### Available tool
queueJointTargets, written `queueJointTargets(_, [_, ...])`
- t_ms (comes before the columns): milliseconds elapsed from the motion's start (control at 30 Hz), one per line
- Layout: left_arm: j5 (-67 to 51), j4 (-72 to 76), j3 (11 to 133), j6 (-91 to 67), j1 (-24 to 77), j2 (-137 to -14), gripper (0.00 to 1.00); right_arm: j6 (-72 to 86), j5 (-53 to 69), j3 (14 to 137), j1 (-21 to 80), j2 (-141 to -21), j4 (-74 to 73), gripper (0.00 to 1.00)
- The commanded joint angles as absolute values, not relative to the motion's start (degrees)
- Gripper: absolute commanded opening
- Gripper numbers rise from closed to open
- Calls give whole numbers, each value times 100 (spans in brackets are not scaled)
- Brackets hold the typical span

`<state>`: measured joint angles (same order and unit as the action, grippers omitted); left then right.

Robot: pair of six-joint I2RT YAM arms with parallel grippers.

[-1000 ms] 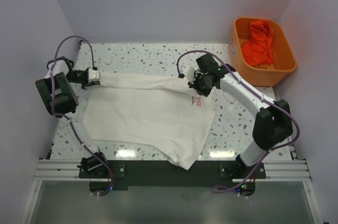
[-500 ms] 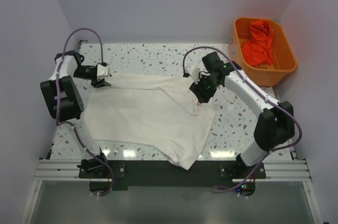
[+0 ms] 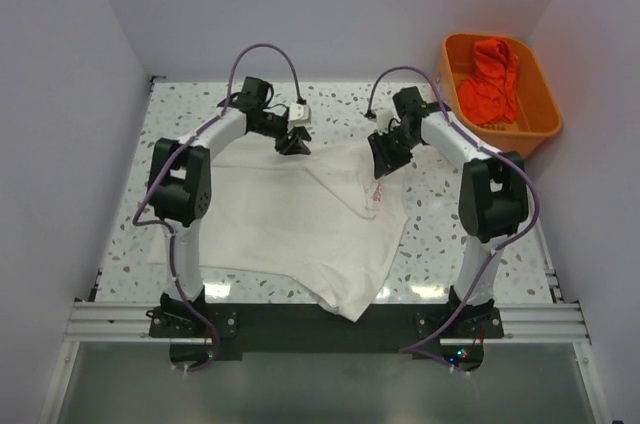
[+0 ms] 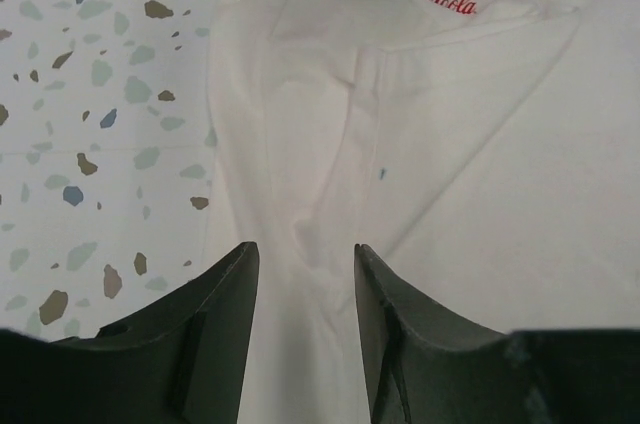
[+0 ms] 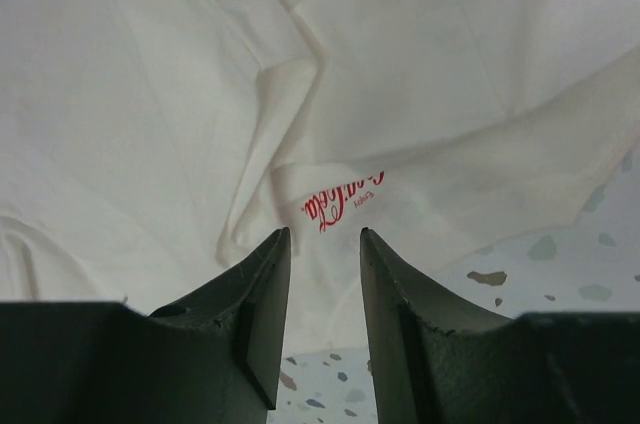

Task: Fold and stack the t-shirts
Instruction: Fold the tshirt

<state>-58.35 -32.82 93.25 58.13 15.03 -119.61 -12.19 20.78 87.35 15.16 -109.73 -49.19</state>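
Terrazzo-pattern table (image 3: 440,244) carries one white t-shirt (image 3: 280,229), spread unfolded and wrinkled across the middle. One corner reaches the near edge, and a flap is turned over along the far side. Orange tub (image 3: 497,147) sits far right w/ orange-red cloth (image 3: 490,79) inside, well apart from the shirt. Left gripper (image 3: 293,142) is over the middle of the shirt's far edge, jaws parted, nothing held; a soft ridge of fabric runs btwn them. Right gripper (image 3: 383,159) is over the far-right part, also parted and empty, just by the small red print (image 5: 342,202). Prob. step: take hold of the far edge to flatten it. Best approach: lower both straight down, pinch at matching pts, tension evenly, and avoid catching the doubled flap.
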Motion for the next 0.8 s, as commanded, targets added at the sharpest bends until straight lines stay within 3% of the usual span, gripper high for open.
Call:
queueJointTargets(0, [-5678,-2557,9773,4379,1494,-12392,47,-599,2329,9149,1459,-11284,-4606,38])
queueJointTargets(400, [-5582,-2857,9668,4641,1863,-12665,45,-141,2364,9764,1160,-12189,-4412,38])
queueJointTargets(767, [-5213,-3286,9967,4816,2144,-12963,44,-158,2364,9941,1151,-12393,-4447,33])
